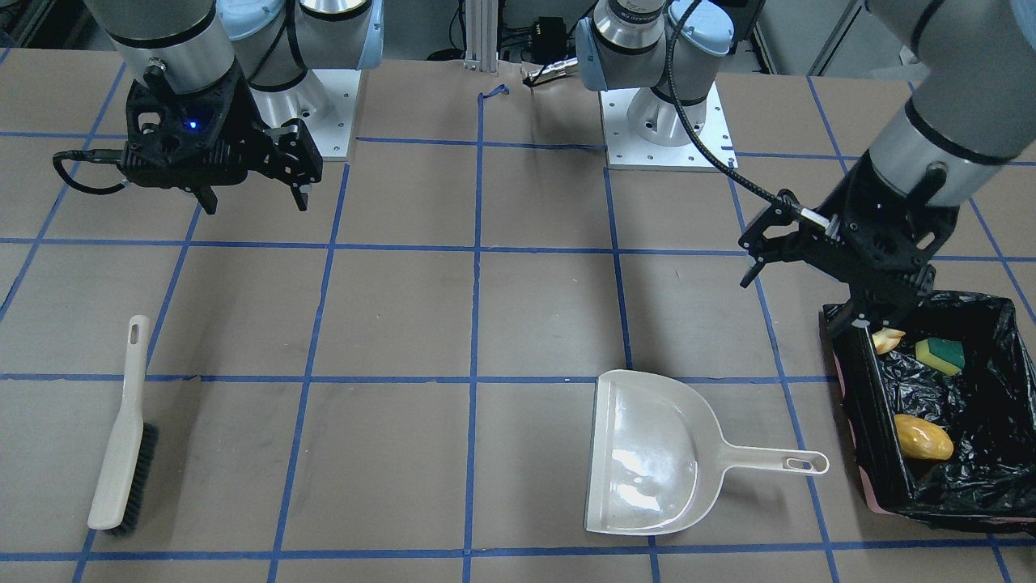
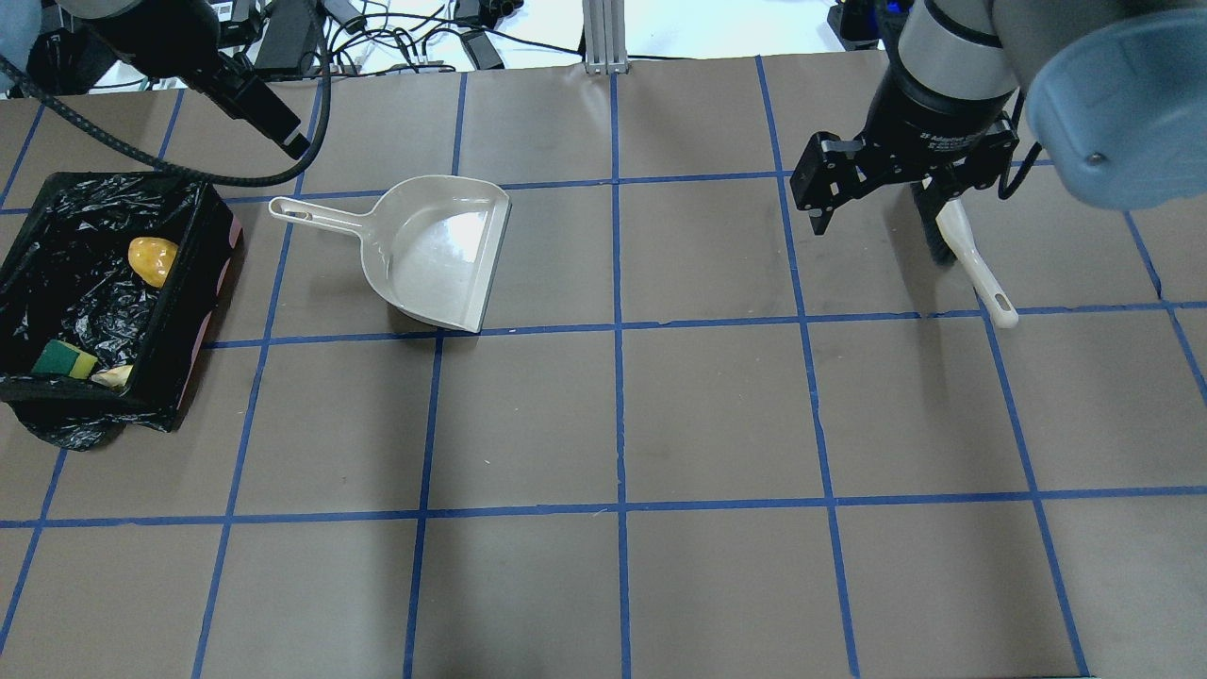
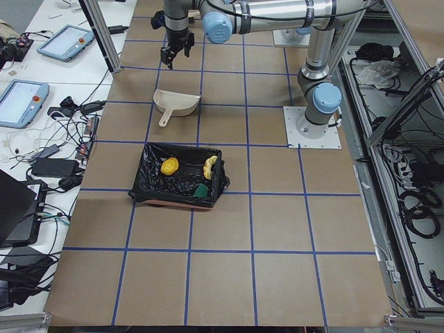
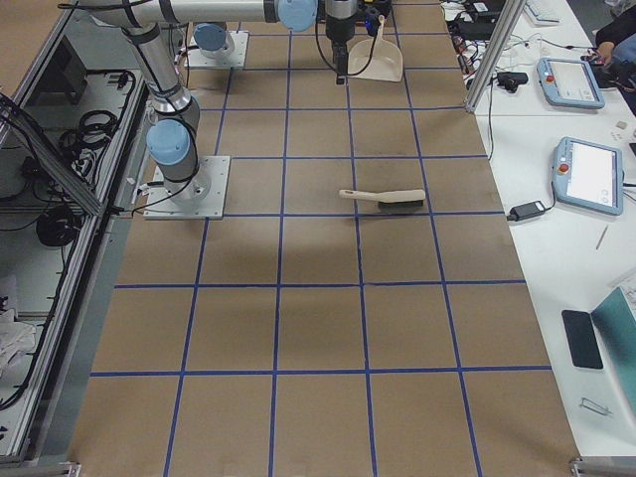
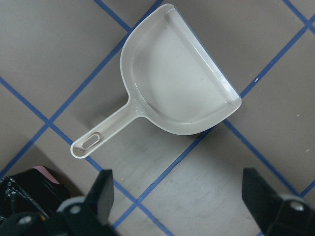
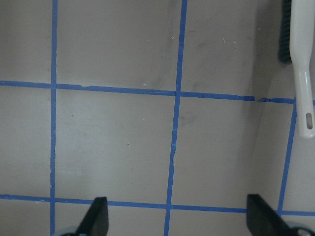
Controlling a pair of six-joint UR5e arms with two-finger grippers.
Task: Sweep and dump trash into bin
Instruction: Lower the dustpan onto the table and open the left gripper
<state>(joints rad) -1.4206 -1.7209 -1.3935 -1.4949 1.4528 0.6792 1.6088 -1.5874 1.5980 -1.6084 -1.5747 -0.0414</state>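
The bin point(image 1: 866, 405) stands at the table's left end, also in the overhead view point(image 2: 193, 283). In it lie the golden-brown roll point(image 1: 923, 437), the pale pastry point(image 1: 887, 340) and the yellow-green sponge point(image 1: 940, 354). The cream dustpan point(image 1: 647, 453) lies empty beside the bin, handle toward it. The brush point(image 1: 121, 445) lies flat on the table's right side. My left gripper point(image 1: 801, 295) is open and empty, raised near the dustpan. My right gripper point(image 1: 253, 197) is open and empty, raised above the table beside the brush point(image 2: 971, 264).
The table is brown paper with a grid of blue tape lines. The two arm bases point(image 1: 660, 121) stand at the robot's edge. The left wrist view shows the dustpan point(image 5: 172, 83) and a bin corner point(image 5: 29, 189).
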